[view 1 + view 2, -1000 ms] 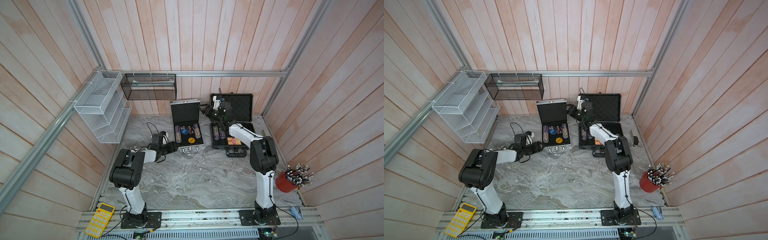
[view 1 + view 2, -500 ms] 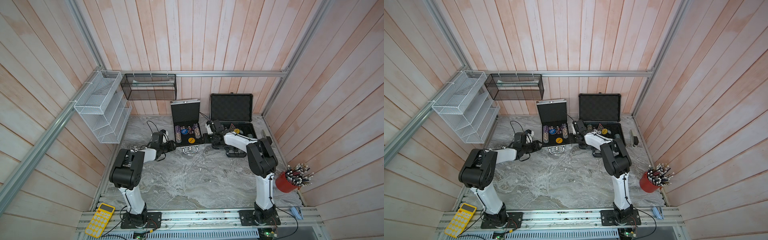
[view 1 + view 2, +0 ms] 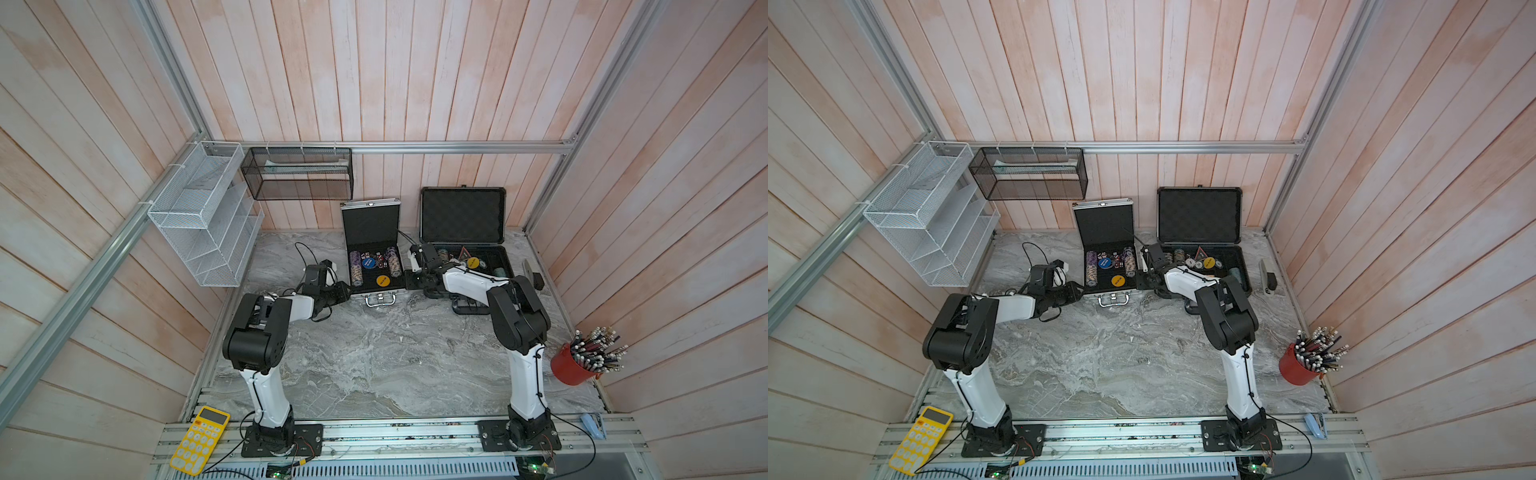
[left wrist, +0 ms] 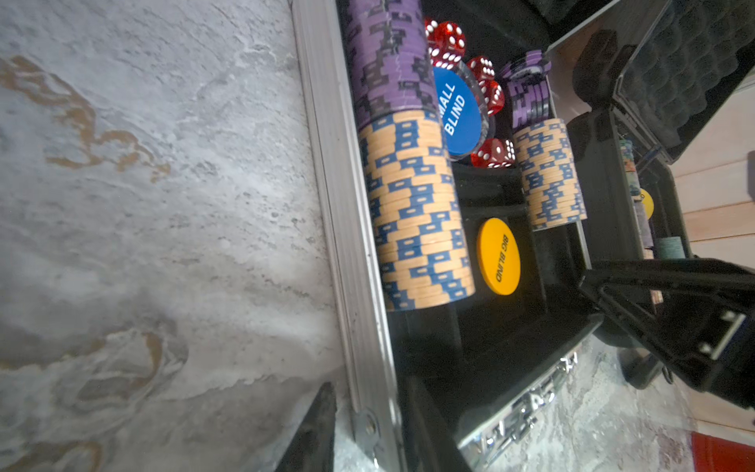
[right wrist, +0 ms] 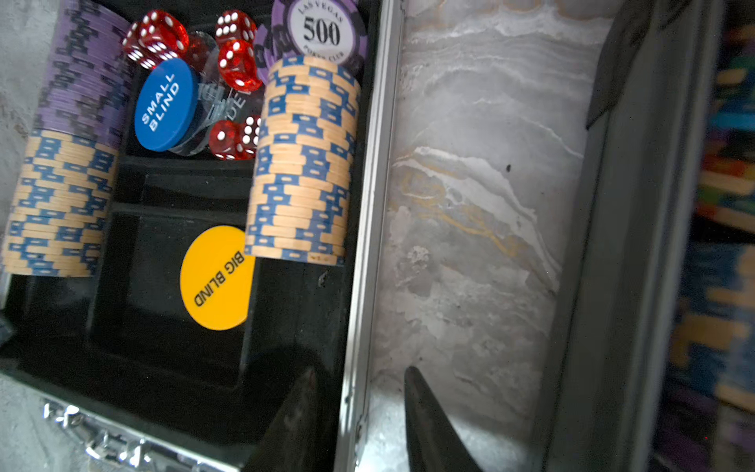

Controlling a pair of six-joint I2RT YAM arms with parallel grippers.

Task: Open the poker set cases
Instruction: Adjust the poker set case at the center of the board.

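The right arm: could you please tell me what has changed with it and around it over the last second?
The right gripper left the raised lid of the larger case and came down to the silver case, its fingers now straddling that case's right wall. The left gripper stayed at the left wall; both lids stayed up.

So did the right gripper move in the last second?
Yes: the right gripper dropped from the upright lid of the large dark grey case to the front corner of the ribbed silver aluminium case, jaws straddling its side wall.
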